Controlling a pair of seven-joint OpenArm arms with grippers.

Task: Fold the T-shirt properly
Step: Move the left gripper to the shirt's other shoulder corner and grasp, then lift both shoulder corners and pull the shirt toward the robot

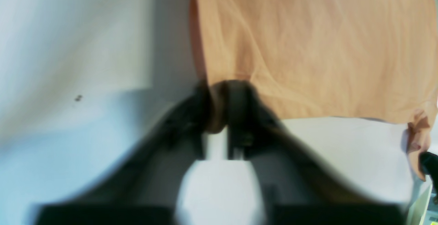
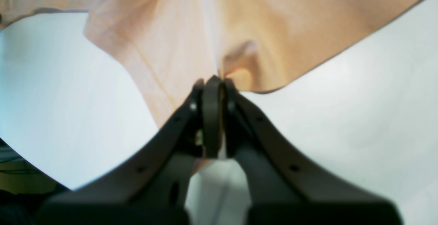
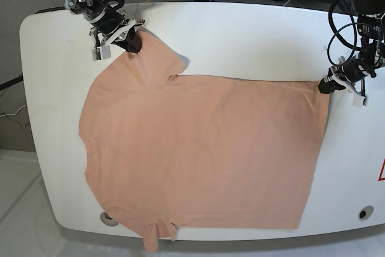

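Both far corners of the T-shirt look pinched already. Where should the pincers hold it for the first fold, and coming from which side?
Keep the holds you have. The right pincer is shut on the T-shirt at its far sleeve tip, the left pincer on its far hem corner. Both reach in from the table edge beyond the flat shirt, so that whole edge can probably lift evenly.

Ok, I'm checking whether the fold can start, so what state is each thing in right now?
T-shirt: spread mostly flat on the table, far edge pinched at two spots.
Left claw: shut on the T-shirt's far hem corner.
Right claw: shut on the T-shirt's far sleeve, fabric bunched at its tips.
Table: white, bearing the T-shirt, whose near sleeve hangs over the front edge.
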